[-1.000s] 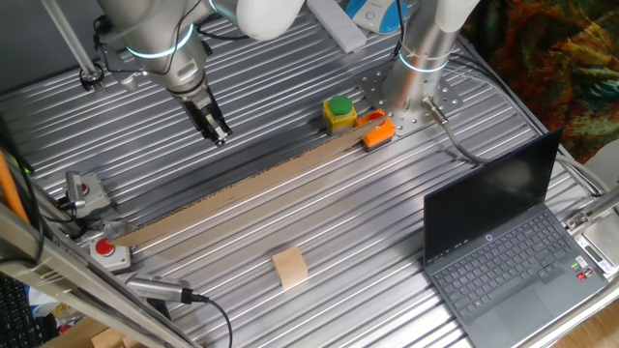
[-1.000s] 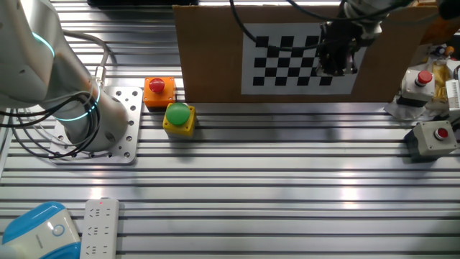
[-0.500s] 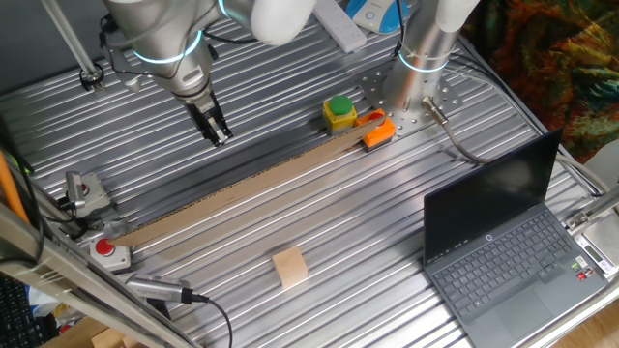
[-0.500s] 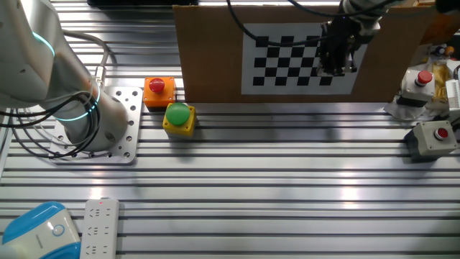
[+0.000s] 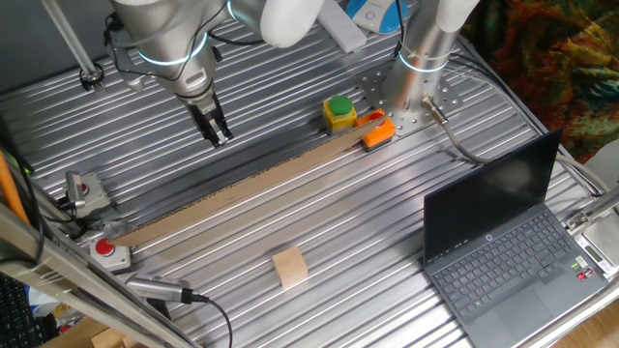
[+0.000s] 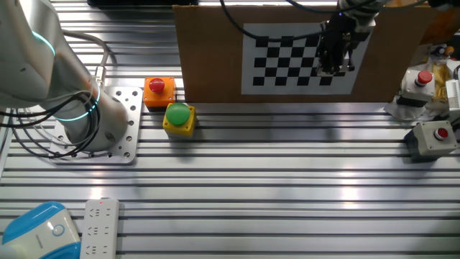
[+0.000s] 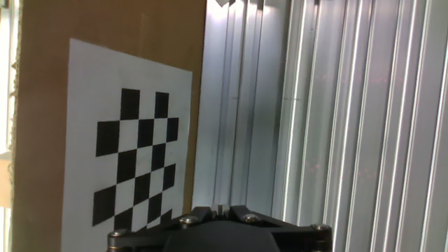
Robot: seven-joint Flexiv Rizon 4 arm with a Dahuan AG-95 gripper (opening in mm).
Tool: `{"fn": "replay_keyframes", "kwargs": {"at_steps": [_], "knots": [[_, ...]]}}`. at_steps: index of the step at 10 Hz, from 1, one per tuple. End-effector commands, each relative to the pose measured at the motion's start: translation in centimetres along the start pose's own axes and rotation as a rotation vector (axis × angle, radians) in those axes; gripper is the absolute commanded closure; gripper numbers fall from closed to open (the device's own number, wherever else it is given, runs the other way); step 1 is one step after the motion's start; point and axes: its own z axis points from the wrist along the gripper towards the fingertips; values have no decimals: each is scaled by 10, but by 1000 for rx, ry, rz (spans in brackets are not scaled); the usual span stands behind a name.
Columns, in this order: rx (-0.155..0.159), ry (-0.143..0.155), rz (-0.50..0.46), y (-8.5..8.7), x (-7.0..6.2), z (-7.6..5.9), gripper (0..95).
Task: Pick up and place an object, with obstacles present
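Looking across the bench (image 5: 319, 242), we see the gripper (image 5: 219, 136) hanging empty, fingers together, beyond the cardboard strip (image 5: 242, 193); the tan block (image 5: 289, 267) lies well apart on its near side, hidden in the other views.

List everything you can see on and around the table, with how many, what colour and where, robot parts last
Wooden block: one, light tan, near table edge.
Cardboard board: one, brown, standing across the table, checkerboard sheet on one face.
Button box: one, yellow with green button, beside arm base.
Button box: one, orange with red button, next to the yellow one.
Grey button boxes: two, red buttons, table end.
Laptop: one, dark grey, open.
Power strip: one, white.
Gripper: one, black, above the table behind the board, holding nothing.
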Motion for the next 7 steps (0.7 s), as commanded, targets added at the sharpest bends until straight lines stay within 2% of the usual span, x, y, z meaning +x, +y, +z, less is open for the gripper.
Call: {"fn": "replay_keyframes", "kwargs": {"at_steps": [1,5,7], "knots": [[11,-5,-6,0,1,0,950],[4,-14,6,-1,0,1,950],[-1,-18,7,-8,-3,10,950]]}}
